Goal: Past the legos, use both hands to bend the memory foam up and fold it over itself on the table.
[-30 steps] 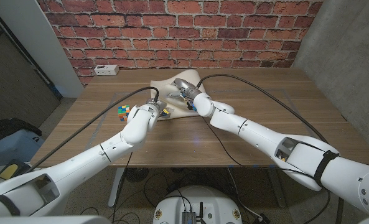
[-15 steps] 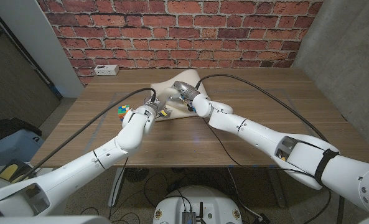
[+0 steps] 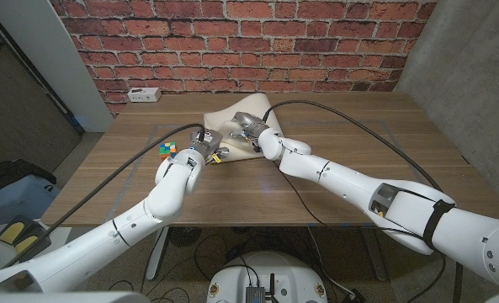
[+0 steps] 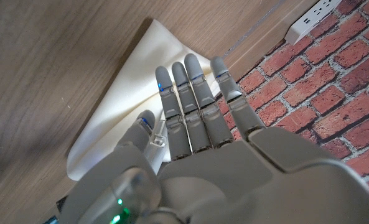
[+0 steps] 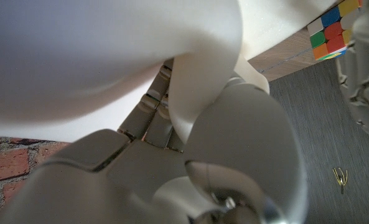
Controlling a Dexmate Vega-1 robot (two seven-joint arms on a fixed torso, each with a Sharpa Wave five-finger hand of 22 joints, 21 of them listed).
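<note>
The cream memory foam [image 3: 247, 108] lies at the table's far middle, part of it raised. My right hand [image 3: 247, 127] grips that part; in the right wrist view the foam [image 5: 109, 56] curls over its fingers [image 5: 153, 115]. My left hand [image 3: 204, 142] hovers at the foam's near left corner, holding nothing. In the left wrist view its fingers [image 4: 193, 102] reach straight out over the foam [image 4: 125, 106].
A Rubik's cube [image 3: 167, 150] sits left of my left hand and appears as the cube [image 5: 330, 28] in the right wrist view. A white power strip [image 3: 143, 95] lies at the far left edge by the brick wall.
My left hand has moved up and left to the foam's near left corner. My right hand has stayed nearly in place at the foam's raised part.
</note>
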